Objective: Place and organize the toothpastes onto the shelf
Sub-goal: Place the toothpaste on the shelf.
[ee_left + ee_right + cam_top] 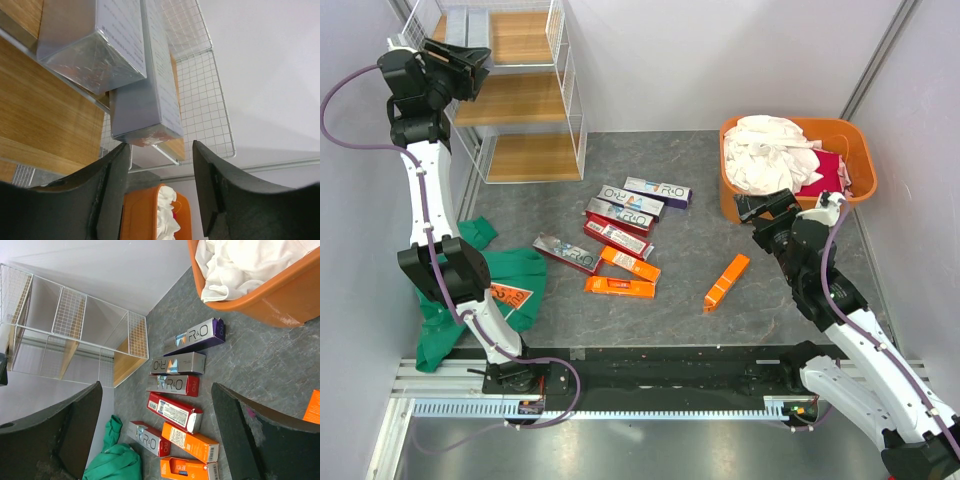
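Note:
My left gripper (472,60) is open and empty at the top tier of the white wire shelf (525,100). Its wrist view shows two silver-grey toothpastes (145,90) lying on the wooden board, just beyond the open gripper (160,150). My right gripper (765,208) is open and empty above the floor beside the tub; it also shows in its own view (156,390). Several toothpastes lie in a loose row on the grey floor: a purple-white one (658,190), a silver one (625,209), red-silver ones (566,253) and orange ones (619,286). One orange carton (727,282) lies apart.
An orange tub of laundry (850,150) stands at the back right. A green cloth (490,290) lies at the left by my left arm. The shelf's lower two boards (530,155) show bare wood. Grey walls close both sides.

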